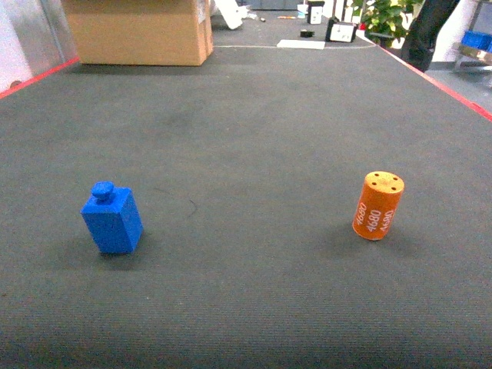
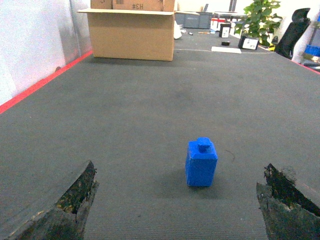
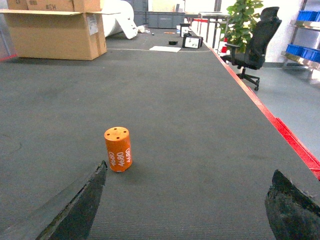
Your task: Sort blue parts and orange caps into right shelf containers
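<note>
Dark grey ribbed mat surface [image 1: 254,138], edged with red strips, fills all three views. A large brown cardboard box [image 1: 138,31] stands on it at 11 o'clock in the head view, far from me. A black office chair [image 3: 252,42] stands on the floor beyond the red edge at 1 o'clock in the right wrist view, with blue crates [image 3: 306,15] on shelving at 2 o'clock. The blue rectangular plastic part with a round knob on top [image 1: 112,218] stands upright on the surface at 8 o'clock in the head view. My left end effector [image 2: 175,205] has its worn dark fingers [image 2: 70,205] spread wide apart, holding nothing; the blue part sits ahead of them, between the two, untouched. The orange cylindrical cap with white "4680" lettering [image 1: 378,205] stands upright at 4 o'clock in the head view, well apart from the blue part. My right end effector [image 3: 185,205] is likewise spread wide and empty; the cap stands just ahead of its left finger [image 3: 80,205].
</note>
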### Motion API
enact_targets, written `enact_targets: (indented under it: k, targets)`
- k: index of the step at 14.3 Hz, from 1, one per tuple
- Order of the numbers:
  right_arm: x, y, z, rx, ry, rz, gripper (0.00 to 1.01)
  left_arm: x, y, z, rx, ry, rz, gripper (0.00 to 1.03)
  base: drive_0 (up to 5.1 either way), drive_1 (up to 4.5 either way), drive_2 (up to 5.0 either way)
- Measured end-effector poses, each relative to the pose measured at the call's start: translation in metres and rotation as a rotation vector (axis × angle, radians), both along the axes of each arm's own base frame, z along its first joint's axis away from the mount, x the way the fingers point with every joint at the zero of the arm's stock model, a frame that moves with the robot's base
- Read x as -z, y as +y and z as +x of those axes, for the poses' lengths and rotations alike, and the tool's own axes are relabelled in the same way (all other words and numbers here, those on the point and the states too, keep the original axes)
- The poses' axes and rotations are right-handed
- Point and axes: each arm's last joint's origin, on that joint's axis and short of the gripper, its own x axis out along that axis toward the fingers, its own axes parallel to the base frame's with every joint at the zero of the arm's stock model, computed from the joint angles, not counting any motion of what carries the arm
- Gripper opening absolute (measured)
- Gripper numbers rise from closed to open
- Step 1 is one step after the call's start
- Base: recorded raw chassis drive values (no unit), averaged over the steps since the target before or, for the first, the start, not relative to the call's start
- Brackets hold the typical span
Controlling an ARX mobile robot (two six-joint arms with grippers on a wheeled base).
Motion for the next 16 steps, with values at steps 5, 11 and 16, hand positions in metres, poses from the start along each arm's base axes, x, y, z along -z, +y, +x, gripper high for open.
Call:
enact_targets:
  k: [5, 11, 16]
  targets:
    - [0.0, 0.0, 0.0, 0.0, 0.0, 0.0, 0.98, 0.0, 0.0, 0.0, 0.0, 0.0, 0.0, 0.98, 0.0, 0.0, 0.0]
    - [0.0, 0.0, 0.0, 0.0, 0.0, 0.0, 0.98, 0.0, 0.0, 0.0, 0.0, 0.0, 0.0, 0.98, 0.0, 0.0, 0.0]
    - [-0.002, 0.014, 0.018, 0.117, 0.152, -0.039, 0.98, -0.006, -0.017, 0.02, -0.231, 0.085, 0.013, 0.98, 0.0, 0.0, 0.0]
